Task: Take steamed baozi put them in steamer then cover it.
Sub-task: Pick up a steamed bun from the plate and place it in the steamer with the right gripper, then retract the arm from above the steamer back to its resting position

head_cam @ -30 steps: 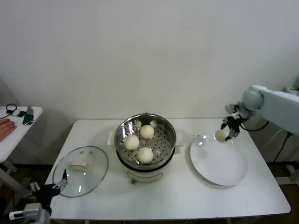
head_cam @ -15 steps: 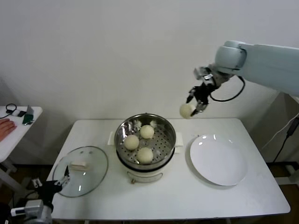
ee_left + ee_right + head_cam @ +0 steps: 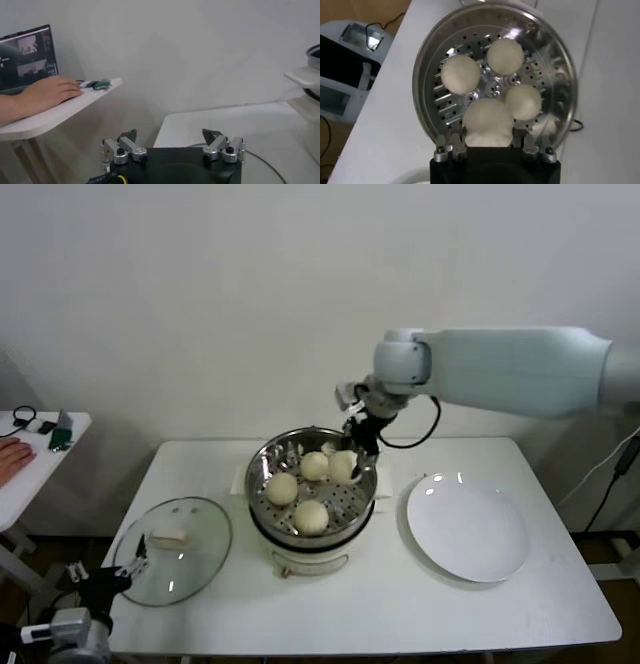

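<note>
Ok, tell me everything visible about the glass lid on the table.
The glass lid is round and clear with a thin metal rim and a cream-white bar handle at its centre. It lies flat, handle up, on the white table near the front left corner, to the left of the steamer and apart from it, so the pot is uncovered. The left gripper sits open at the lid's near left edge; whether it touches the rim cannot be told.

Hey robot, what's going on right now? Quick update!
Right gripper shut on fourth baozi, over the steamer. Left gripper open, parked by the cover. Plate empty. Nothing in the way.
</note>
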`<state>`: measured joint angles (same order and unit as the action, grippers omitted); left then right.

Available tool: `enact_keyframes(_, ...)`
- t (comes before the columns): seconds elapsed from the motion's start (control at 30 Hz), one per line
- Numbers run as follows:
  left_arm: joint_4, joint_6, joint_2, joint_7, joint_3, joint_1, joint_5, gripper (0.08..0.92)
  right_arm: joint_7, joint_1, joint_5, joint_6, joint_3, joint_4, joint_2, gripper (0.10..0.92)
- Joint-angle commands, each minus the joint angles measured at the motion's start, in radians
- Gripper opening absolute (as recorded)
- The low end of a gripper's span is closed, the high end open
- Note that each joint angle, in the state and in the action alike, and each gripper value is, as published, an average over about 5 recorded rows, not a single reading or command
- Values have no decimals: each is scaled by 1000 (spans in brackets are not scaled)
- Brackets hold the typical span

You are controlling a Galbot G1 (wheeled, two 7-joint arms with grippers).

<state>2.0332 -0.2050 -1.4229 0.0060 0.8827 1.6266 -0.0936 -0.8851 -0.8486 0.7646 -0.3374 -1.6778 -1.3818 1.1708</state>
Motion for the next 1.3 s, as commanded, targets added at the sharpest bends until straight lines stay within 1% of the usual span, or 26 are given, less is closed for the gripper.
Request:
enact_keyframes(0.03, -4, -1, -1, 1, 0, -3, -1, 823, 63, 158, -94, -38, 2, 74, 60, 636)
enact_keyframes(0.27, -7, -2, -1, 1, 0, -6, 0, 823, 70, 181, -109, -33, 6, 105, 59, 650)
enact_keyframes(0.4, -6, -3, -1, 1, -1, -6, 0, 823, 64, 172, -92, -20, 18, 107, 53, 665)
enact_keyframes(0.5, -2, -5, -1, 1, -1, -6, 1, 823, 41, 129, -40, 5, 21, 102, 45, 706)
enact_keyframes(0.6, 3, -8, 0, 2, 0, -5, 3, 823, -8, 53, 25, 39, 8, 101, 27, 778)
enact_keyframes(0.67, 7, -9, 1, 2, 0, -4, 4, 823, -51, -1, 61, 63, 0, 104, 3, 809)
enact_keyframes(0.77, 12, -9, 3, 4, 0, -2, 5, 823, -92, -66, 117, 89, -1, 110, -49, 821)
enact_keyframes(0.83, 15, -9, 4, 4, 2, -2, 5, 823, -89, -88, 173, 89, 24, 111, -96, 822)
enact_keyframes(0.87, 16, -10, 5, 4, 2, -2, 4, 823, -64, -85, 210, 80, 53, 107, -126, 822)
enact_keyframes(0.93, 18, -11, 6, 4, 4, -2, 2, 823, 42, -52, 281, 47, 149, 82, -194, 823)
enact_keyframes(1.0, 18, -10, 6, 4, 2, -5, 2, 823, 211, 31, 306, 12, 296, 37, -265, 823)
enact_keyframes(1.1, 12, -6, 7, 4, -6, -11, 7, 823, 438, 197, 252, 2, 507, -22, -347, 823)
enact_keyframes(1.3, 4, 9, 8, 6, -15, -21, 21, 823, 801, 552, 140, 48, 876, -85, -450, 823)
